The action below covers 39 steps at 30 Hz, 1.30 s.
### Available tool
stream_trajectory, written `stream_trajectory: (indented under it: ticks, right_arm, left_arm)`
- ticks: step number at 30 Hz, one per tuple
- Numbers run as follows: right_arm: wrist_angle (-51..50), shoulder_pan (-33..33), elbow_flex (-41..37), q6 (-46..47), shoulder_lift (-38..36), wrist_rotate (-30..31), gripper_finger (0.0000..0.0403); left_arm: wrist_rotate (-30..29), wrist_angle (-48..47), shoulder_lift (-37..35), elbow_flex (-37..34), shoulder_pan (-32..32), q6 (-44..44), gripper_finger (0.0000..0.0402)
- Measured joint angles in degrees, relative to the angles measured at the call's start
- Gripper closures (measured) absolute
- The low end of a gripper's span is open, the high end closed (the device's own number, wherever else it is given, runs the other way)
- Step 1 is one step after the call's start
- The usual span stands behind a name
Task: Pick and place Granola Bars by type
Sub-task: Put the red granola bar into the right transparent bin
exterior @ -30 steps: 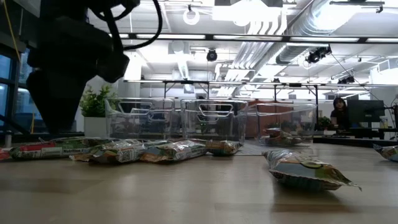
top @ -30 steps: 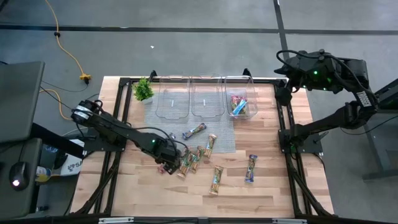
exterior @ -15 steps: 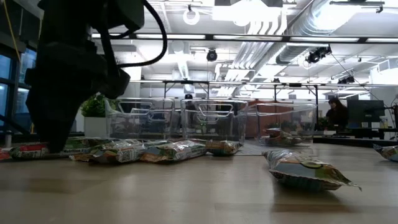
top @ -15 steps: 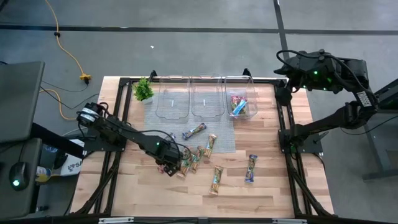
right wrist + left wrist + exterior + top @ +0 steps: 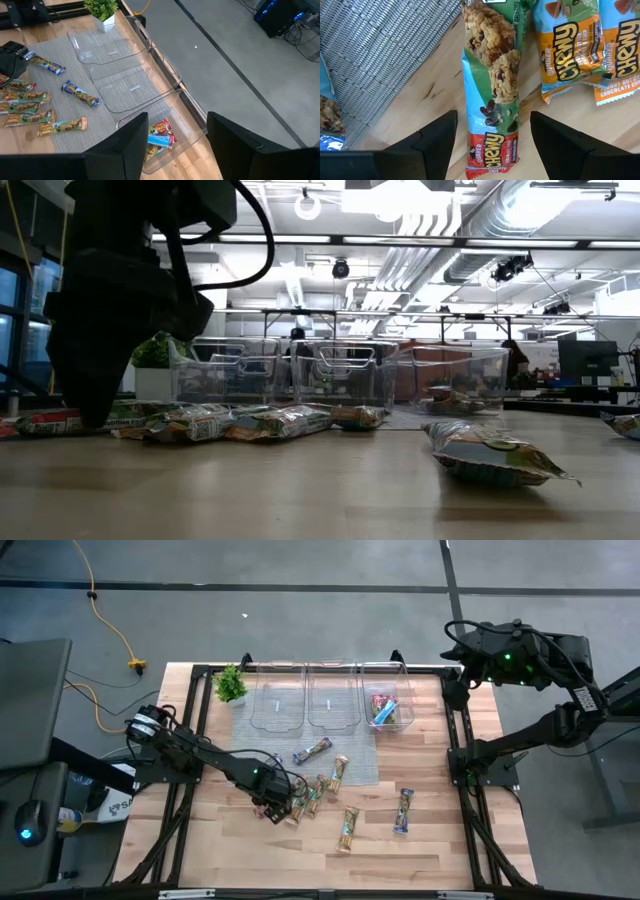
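Observation:
Granola bars lie scattered on the table: a cluster point(image 5: 305, 798) at the grey mat's near edge, a blue one point(image 5: 313, 750) on the mat, and others point(image 5: 347, 828) point(image 5: 403, 810) on bare wood. My left gripper point(image 5: 270, 806) is low over the cluster's left end. It is open, and its fingers stand on either side of a green-and-red bar point(image 5: 492, 100) that lies flat on the wood. Orange bars point(image 5: 567, 45) lie beside that bar. My right gripper point(image 5: 172, 150) is open and raised at the table's far right corner point(image 5: 470, 652).
Three clear bins stand in a row at the far edge point(image 5: 277, 700) point(image 5: 333, 700) point(image 5: 388, 705). The right one holds a few bars point(image 5: 160, 132). A small green plant point(image 5: 230, 685) stands left of the bins. A grey mat point(image 5: 385, 55) covers the table's middle.
My left gripper has come down toward the table at the left end of the bar cluster, onto the green-and-red bar. The bars have not moved.

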Motion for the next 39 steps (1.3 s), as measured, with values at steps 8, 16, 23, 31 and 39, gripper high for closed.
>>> stream_trajectory:
  ticks: [8,16,23,31,39]
  right_arm:
    - [0.0,0.0,0.0,0.0,0.0,0.0,0.0215]
    - [0.0,0.0,0.0,0.0,0.0,0.0,0.0215]
    - [0.0,0.0,0.0,0.0,0.0,0.0,0.0215]
    - [0.0,0.0,0.0,0.0,0.0,0.0,0.0215]
    - [0.0,0.0,0.0,-0.3,0.0,0.0,0.0215]
  left_arm:
    - [-0.6,-0.6,0.1,0.0,0.0,0.0,0.0154]
    - [-1.2,-1.0,0.1,-0.1,0.0,-0.1,0.0182]
    - [-1.4,-1.3,0.2,-0.2,0.0,-0.1,0.0247]
    - [-0.6,-2.0,0.2,0.4,0.0,-1.5,0.0272]
    - [-0.7,-3.8,0.2,5.0,0.0,-1.8,0.0273]
